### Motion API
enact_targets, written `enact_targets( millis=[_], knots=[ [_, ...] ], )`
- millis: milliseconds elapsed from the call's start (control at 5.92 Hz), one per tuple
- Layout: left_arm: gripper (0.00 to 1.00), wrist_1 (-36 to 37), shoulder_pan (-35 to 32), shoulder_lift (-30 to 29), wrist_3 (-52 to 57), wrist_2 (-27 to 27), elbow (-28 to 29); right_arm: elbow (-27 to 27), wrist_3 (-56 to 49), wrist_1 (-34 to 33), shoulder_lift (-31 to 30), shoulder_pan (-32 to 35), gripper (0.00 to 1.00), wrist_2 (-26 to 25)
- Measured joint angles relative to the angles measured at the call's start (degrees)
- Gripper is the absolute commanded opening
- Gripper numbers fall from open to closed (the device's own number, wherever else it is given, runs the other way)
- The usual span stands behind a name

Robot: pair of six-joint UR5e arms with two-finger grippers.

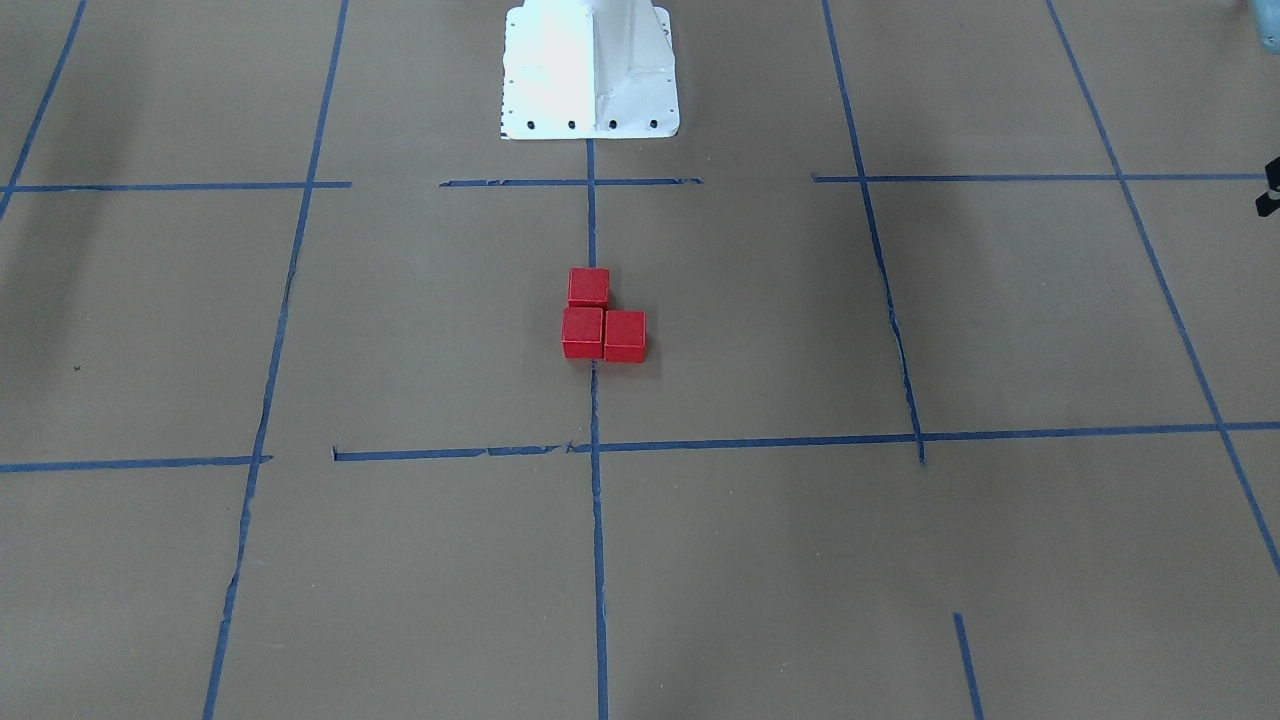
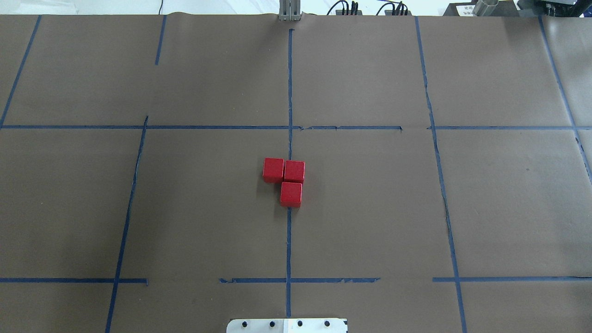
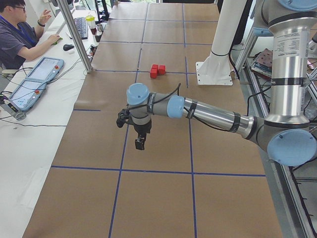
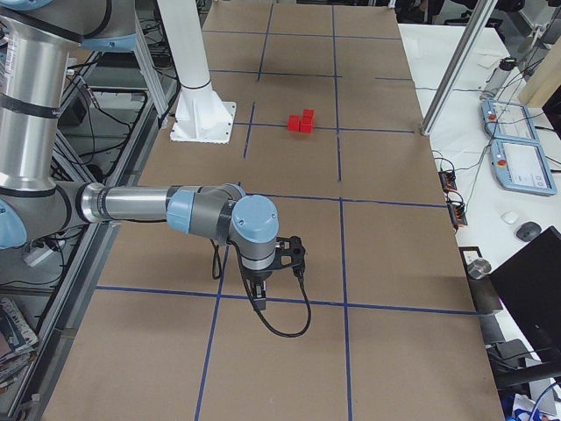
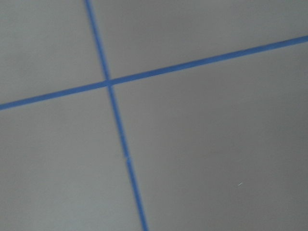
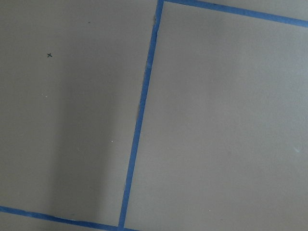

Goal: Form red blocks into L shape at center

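Observation:
Three red blocks (image 1: pixel 588 287) (image 1: pixel 582 332) (image 1: pixel 625 336) sit touching in an L on the vertical blue tape line (image 2: pixel 289 231) in the center cell (image 2: pixel 208 208). In the overhead view two blocks (image 2: pixel 273 169) (image 2: pixel 294 171) lie side by side, and the third block (image 2: pixel 291 194) lies nearer the robot under the right one. My left gripper (image 3: pixel 140 145) hangs over the paper far from the blocks; my right gripper (image 4: pixel 260 303) hangs far off at the other end. I cannot tell whether either is open or shut. Both wrist views show only paper and tape.
The white robot pedestal (image 1: pixel 590 70) stands behind the center cell. An operator (image 3: pixel 20 34) sits at a side desk with a teach pendant (image 3: pixel 34 82). A metal post (image 3: pixel 81 39) stands at the table's edge. More pendants (image 4: pixel 517 158) lie beside the far side.

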Motion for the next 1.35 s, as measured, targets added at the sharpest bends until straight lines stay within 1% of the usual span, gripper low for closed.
enact_targets(
  millis=[169,338,676,1351],
  knots=[
    [1.00,-4.7,-1.1,4.2,0.6,0.0,1.3,0.1,3.2,2.4,0.0,-1.0,0.99,0.1],
    [1.00,-7.0,-1.4,6.3,0.6,0.0,1.9,0.1,6.2,5.0,-0.1,-2.5,0.99,0.1],
    [1.00,-8.0,-1.5,7.1,0.5,0.0,1.9,0.0,8.5,6.8,-0.3,-4.8,1.00,0.1],
    [1.00,-8.1,-1.4,6.5,0.7,0.0,1.3,0.0,8.2,7.0,-0.4,-5.1,1.00,0.3]
  ],
)
